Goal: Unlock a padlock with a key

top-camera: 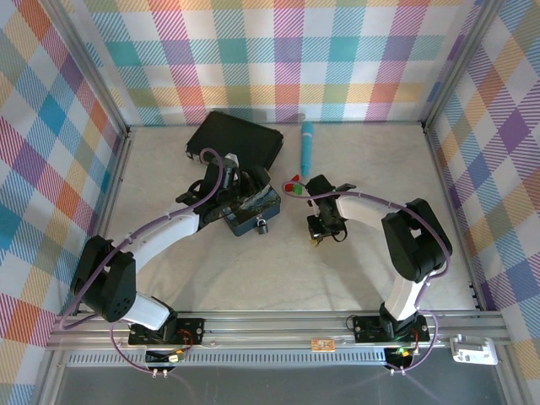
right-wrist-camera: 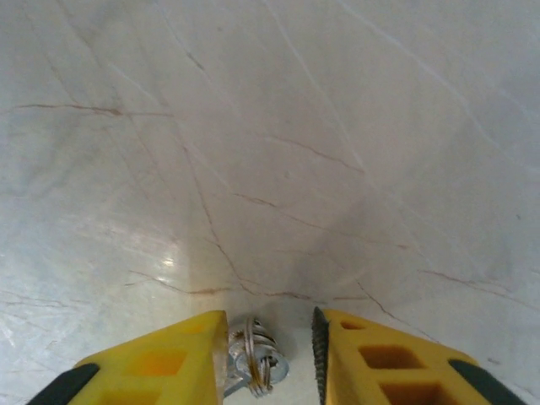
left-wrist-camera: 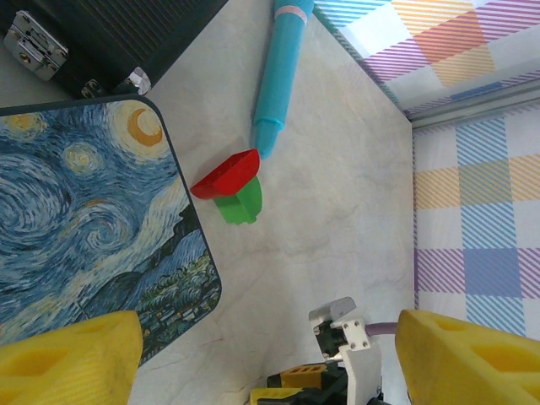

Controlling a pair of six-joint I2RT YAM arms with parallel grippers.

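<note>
Right wrist: right gripper (right-wrist-camera: 270, 327) jaws part-open astride key (right-wrist-camera: 253, 363), unclamped, poised to pinch; left gripper (left-wrist-camera: 266, 337) wide, empty.

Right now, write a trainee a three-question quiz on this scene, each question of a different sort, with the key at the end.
1. True or false: the left gripper is shut on the padlock.
2. What lies between the fingers of the right gripper? A the key; B the red block; C the blue pen.
3. In the top view, at which edge of the starry-night box does the padlock sit: nearest the arm bases or farthest from them?

Key: 1 false, the left gripper stands wide open with nothing in it. 2 A. 3 nearest the arm bases.
</note>
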